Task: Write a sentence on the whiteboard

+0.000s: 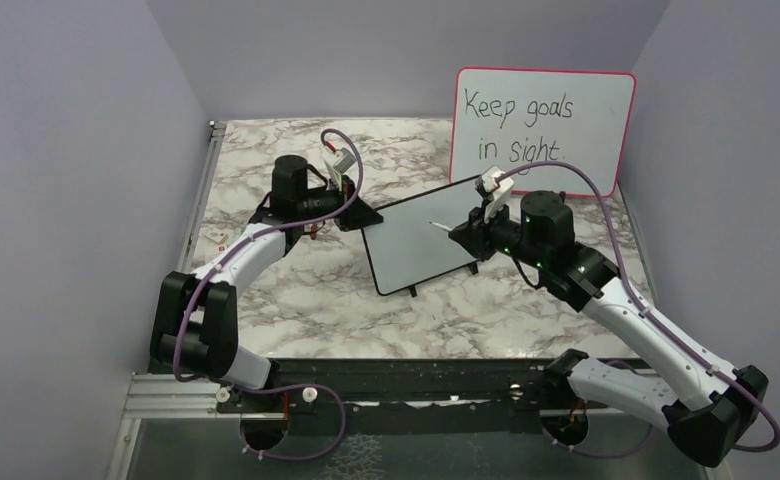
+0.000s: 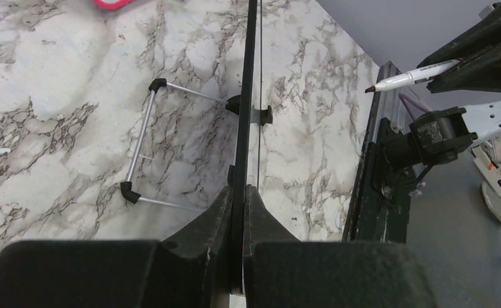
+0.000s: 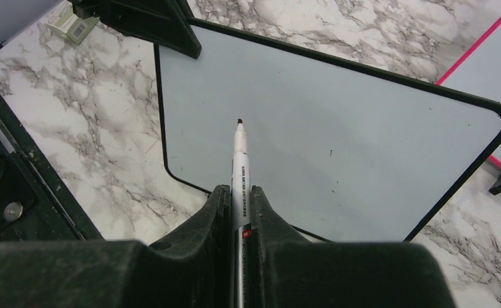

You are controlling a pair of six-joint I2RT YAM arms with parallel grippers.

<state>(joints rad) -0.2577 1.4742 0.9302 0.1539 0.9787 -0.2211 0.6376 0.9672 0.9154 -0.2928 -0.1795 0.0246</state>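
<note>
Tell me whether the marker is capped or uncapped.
Uncapped: the marker in the right gripper shows a bare dark tip, aimed at the whiteboard.

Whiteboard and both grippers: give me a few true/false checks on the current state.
1. The whiteboard has no writing on it. True.
2. The left gripper is open and clear of the whiteboard. False: it is shut on the board's edge.
3. The right gripper holds a marker with its tip uncapped. True.
4. The marker points away from the whiteboard. False: its tip points at the board's face.
5. The pink-framed board reads "Keep goals in sight". True.
</note>
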